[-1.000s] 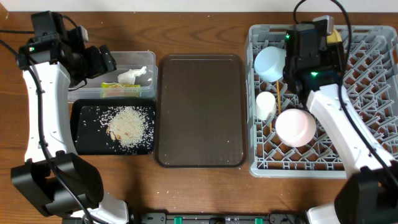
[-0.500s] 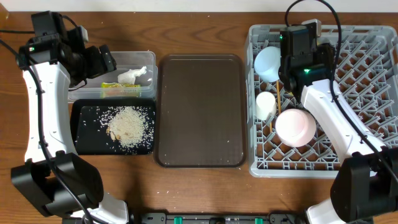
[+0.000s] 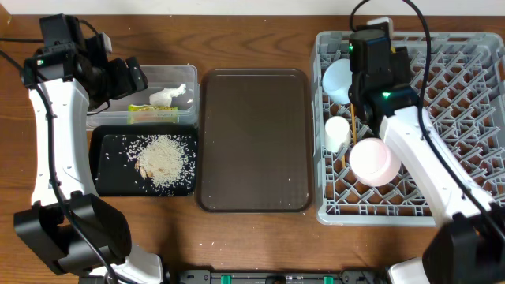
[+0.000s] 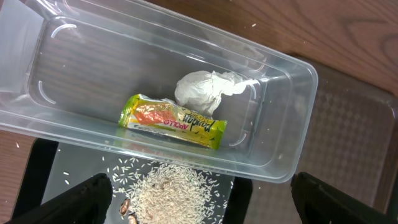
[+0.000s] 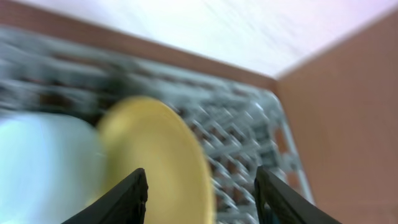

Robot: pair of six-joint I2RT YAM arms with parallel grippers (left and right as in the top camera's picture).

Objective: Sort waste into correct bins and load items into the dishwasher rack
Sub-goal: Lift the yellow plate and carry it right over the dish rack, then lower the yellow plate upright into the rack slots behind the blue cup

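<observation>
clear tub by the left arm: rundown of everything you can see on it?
The clear tub is a see-through plastic rectangle with rounded corners and a rolled rim, upright on the wooden table. Inside lie a yellow-green snack wrapper and a crumpled white tissue, apparently touching each other. One long side runs along the black tray holding rice; one short end faces the brown tray.

Brown tray (image 3: 254, 140): bare surface, open from above.
Dishwasher rack (image 3: 465, 118), right half: pegs only, room to reach down.
Rack, left column: light blue bowl (image 3: 338, 81), small white cup (image 3: 337, 132) and white bowl (image 3: 374, 161) in 1 line, with chopsticks (image 3: 354, 134) beside them; the gaps are tight.
Rack, far left corner: right arm (image 3: 410, 134) overhead, yellow plate (image 5: 161, 162) upright just beyond the parted right gripper (image 5: 202, 198).
Clear tub (image 4: 298, 118): wrapper (image 4: 173, 121) and tissue (image 4: 205, 89) touching mid-tub; 1 end bare.
Black tray (image 3: 106, 177): rice (image 3: 162, 155) heaped centrally.
</observation>
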